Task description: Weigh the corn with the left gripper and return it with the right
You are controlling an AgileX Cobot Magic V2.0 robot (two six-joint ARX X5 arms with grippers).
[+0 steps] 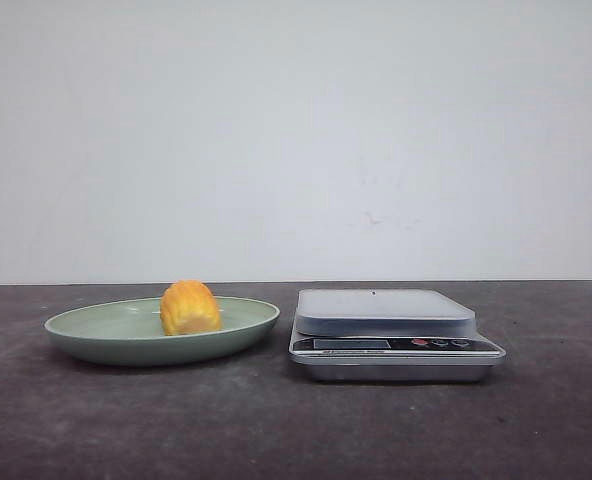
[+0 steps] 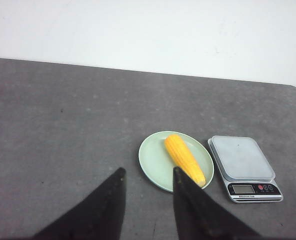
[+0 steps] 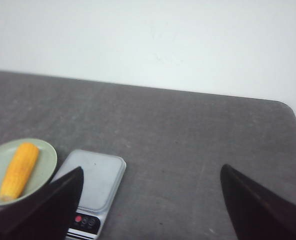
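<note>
Both grippers empty: left gripper (image 2: 147,176) narrowly parted, right gripper (image 3: 150,175) spread wide (corn (image 1: 190,308) on its plate (image 1: 96,340)).

Long yellow-orange corn (image 2: 185,159) cob, lying flat on a pale green plate (image 2: 153,162), just beside the scale (image 2: 244,168)

The corn (image 1: 190,307) is yellow-orange with rows of kernels. The plate (image 1: 96,335) is plain pale green. The scale (image 1: 396,350) is silver-grey with a black front strip and one red button among dark ones. The table (image 1: 76,430) is mottled dark grey, the wall (image 1: 296,130) white. Both grippers' fingers (image 2: 108,205) are black.
</note>
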